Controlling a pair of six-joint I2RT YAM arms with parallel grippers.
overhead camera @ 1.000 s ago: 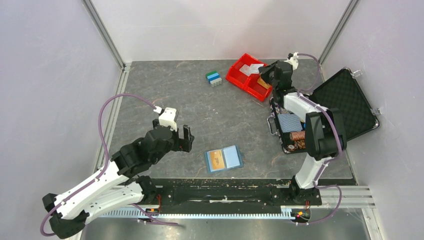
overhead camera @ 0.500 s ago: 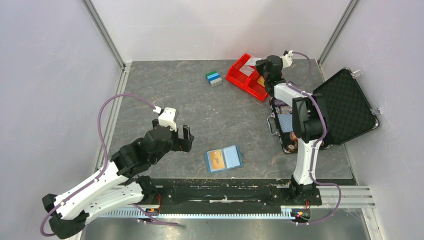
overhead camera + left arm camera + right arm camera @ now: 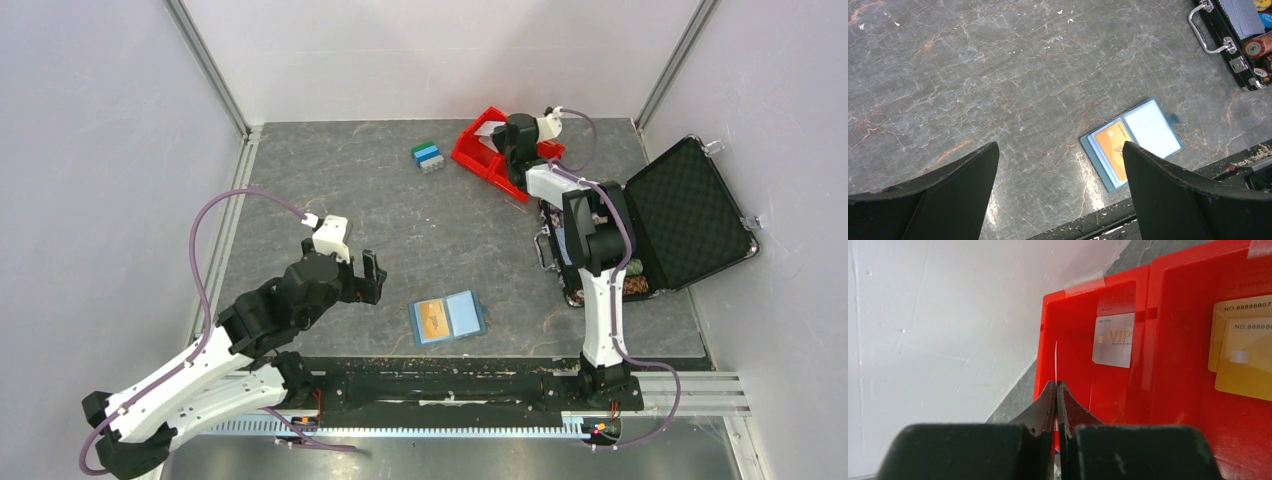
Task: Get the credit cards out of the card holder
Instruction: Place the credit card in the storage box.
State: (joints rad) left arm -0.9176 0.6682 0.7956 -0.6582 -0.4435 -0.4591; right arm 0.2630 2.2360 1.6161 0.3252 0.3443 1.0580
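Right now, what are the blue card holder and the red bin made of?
The card holder looks like thin, slightly see-through plastic; it lies open, with the orange card in one half beside the pale light-blue other half. The red bin looks like hard, glossy moulded plastic, with smooth walls and soft reflections. That's by look only.

Top view looked steeply down from above and behind both bases [image 3: 605, 382], spanning the whole table [image 3: 400, 230]; left wrist view hung high over the near table, facing down between its own fingers [image 3: 943, 200] toward the holder [image 3: 1104, 169] and a case [image 3: 1222, 27] corner, both shared with the top view; right wrist view sat close over the bin [image 3: 1168, 405], likewise visible from above.
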